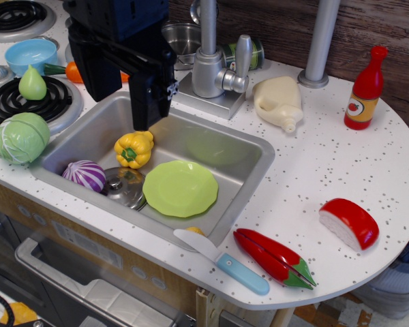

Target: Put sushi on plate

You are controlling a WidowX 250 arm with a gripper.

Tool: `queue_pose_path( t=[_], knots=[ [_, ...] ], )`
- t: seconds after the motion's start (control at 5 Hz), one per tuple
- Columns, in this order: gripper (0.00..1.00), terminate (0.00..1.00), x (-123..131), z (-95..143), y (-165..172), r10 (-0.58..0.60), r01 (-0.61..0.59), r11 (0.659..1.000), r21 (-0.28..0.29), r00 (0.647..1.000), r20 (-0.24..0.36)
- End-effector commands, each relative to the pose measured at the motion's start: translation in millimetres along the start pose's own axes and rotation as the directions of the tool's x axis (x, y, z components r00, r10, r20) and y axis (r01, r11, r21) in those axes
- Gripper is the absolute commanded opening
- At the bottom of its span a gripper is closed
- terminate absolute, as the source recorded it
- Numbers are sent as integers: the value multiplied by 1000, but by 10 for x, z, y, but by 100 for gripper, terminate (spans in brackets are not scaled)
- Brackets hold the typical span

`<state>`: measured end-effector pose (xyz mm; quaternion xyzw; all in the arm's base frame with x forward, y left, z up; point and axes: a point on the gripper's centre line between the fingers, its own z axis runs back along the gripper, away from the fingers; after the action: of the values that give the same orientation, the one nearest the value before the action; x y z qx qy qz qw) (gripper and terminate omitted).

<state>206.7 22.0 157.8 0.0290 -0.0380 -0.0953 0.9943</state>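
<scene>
A: Start from the left. What's on the stove side?

B: A green cabbage (19, 137) at the edge of the surface (313, 170), a pale green pear (32, 84) on the burner (27, 102) behind it, and a blue bowl (30, 54) farther back. An orange carrot (75, 71) pokes out next to the arm.

A: And the gripper?

B: The gripper (150, 102) hangs over the back left corner of the sink (249, 160), high above the yellow bell pepper (133, 149). Its jaws point down and are spread wide; nothing shows in them.

A: What lies in the sink?

B: A purple onion (84, 175), a steel lid (123, 188) touching it, the pepper behind them, and the light-green plate (180, 188) flat on the sink floor, overlapping the lid's edge.

A: To the right of that?

B: A toy knife (221, 261) with a blue handle on the front rim, then a long red chili pepper (273, 257) beside it. Behind the sink stands the faucet (215, 65), with a cream jug (279, 102) lying on its side.

A: Where's the sushi?

B: The sushi (349, 223) sits on the surface at the far right, well apart from the plate, red top up, white end facing left. A red bottle (365, 88) stands upright behind it.
</scene>
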Motion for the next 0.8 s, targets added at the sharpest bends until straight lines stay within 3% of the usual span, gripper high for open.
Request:
queue_pose_path(
  t=[0.0,0.2,0.4,0.6],
  knots=[
    [100,0,0,0,0,0,0,1000,0,1000,0],
    [100,0,176,47,-185,187,-187,982,-16,982,-36],
    [100,0,373,61,-426,366,-365,931,12,930,-48],
    [100,0,565,-19,-747,551,-551,835,6,834,-17]
  ],
)
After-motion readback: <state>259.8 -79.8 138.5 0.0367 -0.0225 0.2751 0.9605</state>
